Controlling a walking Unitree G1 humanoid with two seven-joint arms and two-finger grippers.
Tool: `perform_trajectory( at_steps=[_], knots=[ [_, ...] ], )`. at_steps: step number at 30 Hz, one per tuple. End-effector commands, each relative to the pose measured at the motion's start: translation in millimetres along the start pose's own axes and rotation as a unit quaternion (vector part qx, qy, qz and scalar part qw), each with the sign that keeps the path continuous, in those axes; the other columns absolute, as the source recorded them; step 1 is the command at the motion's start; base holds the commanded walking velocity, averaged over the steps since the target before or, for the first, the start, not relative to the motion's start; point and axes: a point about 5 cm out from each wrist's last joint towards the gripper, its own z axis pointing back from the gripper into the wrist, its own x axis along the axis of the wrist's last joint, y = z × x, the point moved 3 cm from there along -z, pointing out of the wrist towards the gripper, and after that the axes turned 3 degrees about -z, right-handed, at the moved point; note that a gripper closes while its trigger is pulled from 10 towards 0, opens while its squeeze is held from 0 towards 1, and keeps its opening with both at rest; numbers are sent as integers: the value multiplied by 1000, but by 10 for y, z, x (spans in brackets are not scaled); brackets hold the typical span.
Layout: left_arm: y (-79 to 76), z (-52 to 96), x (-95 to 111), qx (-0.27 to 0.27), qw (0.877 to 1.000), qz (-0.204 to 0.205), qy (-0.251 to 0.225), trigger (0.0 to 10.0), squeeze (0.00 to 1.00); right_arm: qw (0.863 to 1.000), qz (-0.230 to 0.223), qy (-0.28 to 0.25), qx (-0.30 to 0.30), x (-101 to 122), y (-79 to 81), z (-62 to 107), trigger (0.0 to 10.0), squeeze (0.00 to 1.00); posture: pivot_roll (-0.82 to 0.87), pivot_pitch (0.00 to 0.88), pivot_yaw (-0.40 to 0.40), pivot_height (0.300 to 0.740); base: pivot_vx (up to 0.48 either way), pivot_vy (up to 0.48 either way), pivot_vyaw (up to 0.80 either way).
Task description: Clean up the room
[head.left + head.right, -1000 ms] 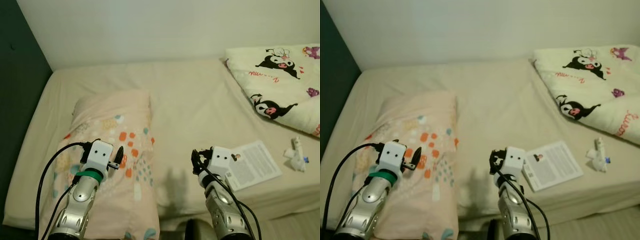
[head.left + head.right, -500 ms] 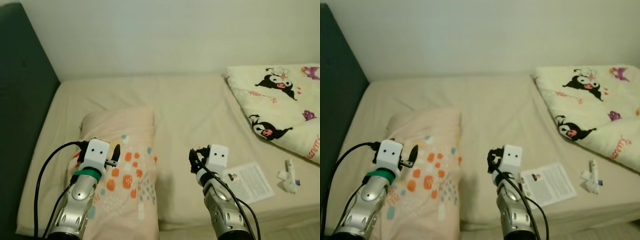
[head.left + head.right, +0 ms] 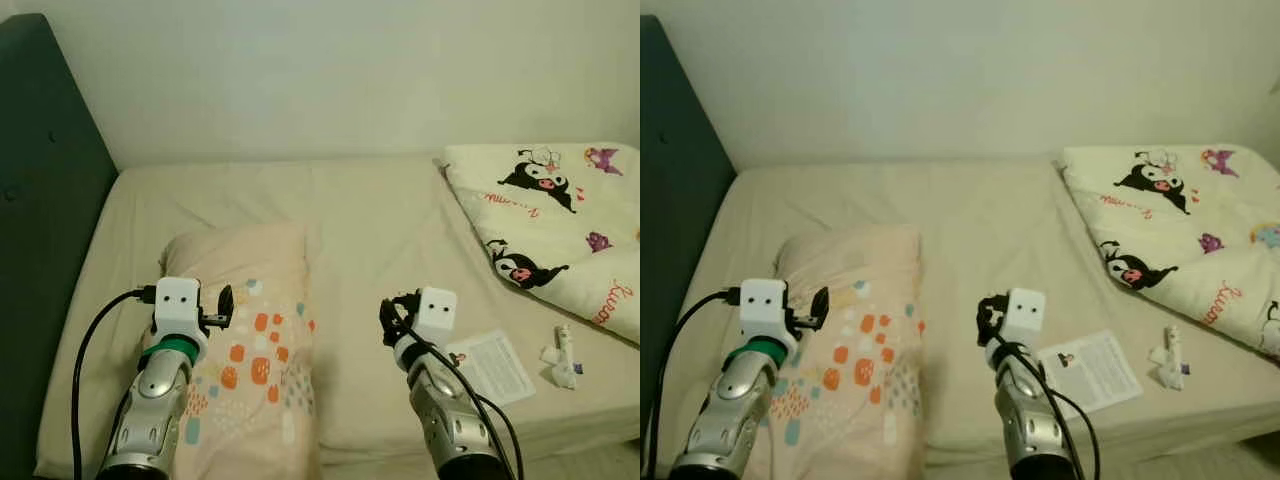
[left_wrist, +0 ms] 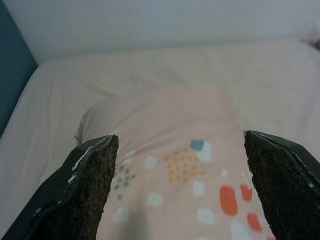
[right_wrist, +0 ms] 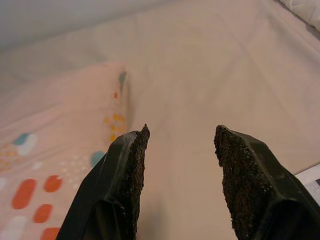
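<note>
Looking down from the robot's head, a bed (image 3: 380, 210) covered in a plain cream sheet stretches across the room, with a dark teal headboard (image 3: 40, 200) along the robot's left and a pale wall (image 3: 330, 70) behind. Both silver arms reach forward over the near edge of the mattress. A peach pillow (image 3: 255, 330) printed with orange, teal and white dots lies lengthwise on the left part of the bed, and the left gripper (image 4: 180, 190) hangs well above it with its two black fingers (image 4: 87, 190) spread wide apart, holding nothing. The right gripper (image 5: 177, 170) hovers over bare sheet just beside the pillow's edge, its fingers (image 5: 125, 185) also parted, more narrowly, and empty. Near the right arm, a printed paper leaflet (image 3: 492, 365) lies flat on the sheet close to the bed's front edge. Farther right, a small crumpled white wrapper or tissue (image 3: 560, 358) sits on the sheet, apart from the leaflet. A folded cream blanket (image 3: 545, 220) patterned with black-and-white cartoon characters lies across the far right side of the bed. A black cable (image 3: 90, 350) loops from the left wrist down along the arm.
</note>
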Motion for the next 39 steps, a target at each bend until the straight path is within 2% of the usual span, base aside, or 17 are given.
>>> perform_trajectory(
  at_steps=[1,2,3,7,13,16,39],
  knots=[
    [-92,-7,-39,-27,998,-62,6,10000,0,999,-6,-20,-30,40,-82,32,10000,0,115,0,25,740,0,0,0],
    [-92,-7,-39,-27,998,-62,6,10000,0,999,-6,-20,-30,40,-82,32,10000,0,115,0,25,740,0,0,0],
    [-113,-4,-47,-34,996,-81,5,10000,0,999,-4,-23,-40,44,-113,46,10000,0,106,0,34,740,0,0,0],
    [-139,4,-39,-29,998,-52,1,10000,0,998,11,-22,-55,20,-191,94,10000,0,101,0,34,740,0,0,0],
    [-115,13,-37,-19,999,-47,2,10000,0,999,14,-9,-35,-9,-158,68,10000,0,101,0,23,740,0,0,0],
    [-73,40,-57,-8,999,-40,3,10000,0,999,35,20,-14,-81,-95,25,10000,0,101,0,11,740,0,0,0],
    [-117,63,-69,-12,999,-50,6,10000,0,997,53,31,-35,-129,-120,36,10000,0,102,0,3,740,0,0,0]
  ],
)
